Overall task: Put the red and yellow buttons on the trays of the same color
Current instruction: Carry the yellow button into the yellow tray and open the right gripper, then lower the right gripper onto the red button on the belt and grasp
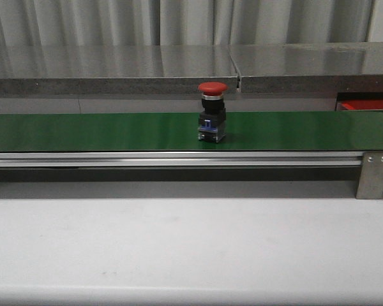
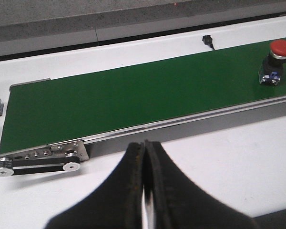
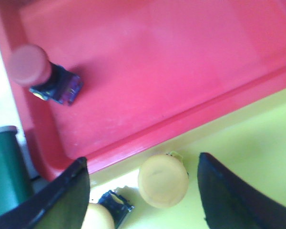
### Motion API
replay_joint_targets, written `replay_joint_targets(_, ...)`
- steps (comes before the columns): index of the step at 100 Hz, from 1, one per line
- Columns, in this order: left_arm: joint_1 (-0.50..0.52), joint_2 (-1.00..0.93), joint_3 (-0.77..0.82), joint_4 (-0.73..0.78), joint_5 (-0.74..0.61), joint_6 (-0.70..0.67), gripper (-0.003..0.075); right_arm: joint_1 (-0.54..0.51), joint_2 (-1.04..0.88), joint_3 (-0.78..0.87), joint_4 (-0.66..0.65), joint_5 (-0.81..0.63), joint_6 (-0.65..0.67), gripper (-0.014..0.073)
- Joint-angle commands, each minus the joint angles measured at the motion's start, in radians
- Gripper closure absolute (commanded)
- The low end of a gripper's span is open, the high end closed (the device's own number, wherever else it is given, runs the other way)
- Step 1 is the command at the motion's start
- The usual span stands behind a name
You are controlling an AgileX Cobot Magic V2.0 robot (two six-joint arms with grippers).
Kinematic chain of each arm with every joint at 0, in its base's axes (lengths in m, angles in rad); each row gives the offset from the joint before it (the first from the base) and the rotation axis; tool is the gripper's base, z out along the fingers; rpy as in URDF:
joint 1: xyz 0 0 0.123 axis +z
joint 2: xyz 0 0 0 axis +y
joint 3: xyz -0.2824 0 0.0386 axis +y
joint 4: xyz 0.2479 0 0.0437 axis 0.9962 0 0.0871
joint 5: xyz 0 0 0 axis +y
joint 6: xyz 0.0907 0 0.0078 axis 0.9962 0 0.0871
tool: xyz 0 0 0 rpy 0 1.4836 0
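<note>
1. the red button on the belt [image 1: 212, 112] stands upright on the green conveyor belt [image 1: 102, 131], about midway along it in the front view. the belt may be running, though one frame cannot show that; if so, the button could reach the belt's end before either arm gets to it.
2. it looks top-heavy: a wide red mushroom cap over a narrower black body with a blue and clear base. a grasp that only clips the cap, or comes in off-centre, would likely tip it over on the belt.
3. the left gripper [image 2: 144, 183] has its fingers pressed together, holding nothing, and hangs over the white bench [image 2: 219, 157] on the near side of the belt, well apart from the button. it would need to spread them first; reaching in as it is would just knock the button.
4. the right gripper [image 3: 143, 191] has its fingers apart over the yellow tray [image 3: 248, 138], with a yellow button [image 3: 163, 181] lying between them; no contact shows, so it reads as coming in to grasp. closing carelessly could drag it.
5. a second yellow button [image 3: 99, 215] lies just beside the first.
6. the red tray [image 3: 157, 71] already holds a red button [image 3: 40, 74], standing upright near the rim. the trays touch edge to edge, so a sloppy drop could land on the wrong colour.
</note>
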Motion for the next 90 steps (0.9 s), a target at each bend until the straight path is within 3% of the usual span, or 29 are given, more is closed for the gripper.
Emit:
replay_joint_targets(1, -0.007, 0.001, -0.027, -0.012, -0.066, -0.011, 0.0741, 0.012, -0.095, -0.026, 0.006, -0.016, -0.022, 0.0103)
replay_joint_targets(30, -0.007, 0.001, -0.027, -0.012, -0.066, -0.011, 0.0741, 0.118, -0.171, -0.026, 0.004, 0.102, -0.116, 0.0103)
replay_joint_targets(90, -0.007, 0.001, -0.027, -0.012, -0.066, -0.011, 0.0741, 0.426, -0.128, -0.101, -0.012, 0.321, -0.251, 0.0103)
